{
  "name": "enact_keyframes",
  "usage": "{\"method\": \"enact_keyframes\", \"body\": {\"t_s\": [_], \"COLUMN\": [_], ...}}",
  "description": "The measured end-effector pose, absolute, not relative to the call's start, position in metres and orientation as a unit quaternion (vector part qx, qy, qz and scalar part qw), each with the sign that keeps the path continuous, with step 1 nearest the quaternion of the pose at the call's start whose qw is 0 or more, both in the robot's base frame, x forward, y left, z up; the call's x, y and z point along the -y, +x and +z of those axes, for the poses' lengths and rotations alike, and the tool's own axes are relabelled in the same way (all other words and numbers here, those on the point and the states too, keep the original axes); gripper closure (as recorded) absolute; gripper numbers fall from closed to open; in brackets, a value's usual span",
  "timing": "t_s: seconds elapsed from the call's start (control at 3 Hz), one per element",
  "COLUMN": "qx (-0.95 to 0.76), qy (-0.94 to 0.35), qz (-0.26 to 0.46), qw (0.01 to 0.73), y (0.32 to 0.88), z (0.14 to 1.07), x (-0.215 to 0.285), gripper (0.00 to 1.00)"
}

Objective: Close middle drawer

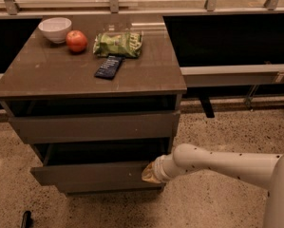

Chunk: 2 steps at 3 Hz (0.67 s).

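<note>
1. Middle drawer (91, 173) juts partly open, second down in the cabinet (84, 75).
2. Gripper (150, 173) rests against its front's right end; open or closed, I cannot tell.
3. Push squarely inward, since off-centre pressure may skew it.

1. The bench (51, 77) has a glossy brown top.
2. White bowl (55, 28), red apple (76, 41), green bag (118, 43), dark blue packet (108, 66).
3. The middle drawer (91, 173) is grey-brown, with a dark interior.
4. The tan end effector (149, 174) is at that drawer front's right end.
5. The floor (217, 125) is speckled beige.
</note>
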<state>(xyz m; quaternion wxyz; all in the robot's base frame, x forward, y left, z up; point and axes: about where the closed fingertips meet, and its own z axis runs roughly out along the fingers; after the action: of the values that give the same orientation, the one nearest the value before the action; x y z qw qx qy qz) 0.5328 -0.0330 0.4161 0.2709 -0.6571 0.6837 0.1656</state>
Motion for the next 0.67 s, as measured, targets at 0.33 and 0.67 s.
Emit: {"method": "enact_keyframes", "body": {"t_s": [0.33,0.67], "qx": [-0.683,-0.677], "qy": [-0.653,-0.653], "qz": [0.152,0.146], "qw": [0.290,0.306], "y": [0.533,0.543], "z": [0.393,0.378], "x": [0.027,0.021], "gripper": [1.00,1.00]}}
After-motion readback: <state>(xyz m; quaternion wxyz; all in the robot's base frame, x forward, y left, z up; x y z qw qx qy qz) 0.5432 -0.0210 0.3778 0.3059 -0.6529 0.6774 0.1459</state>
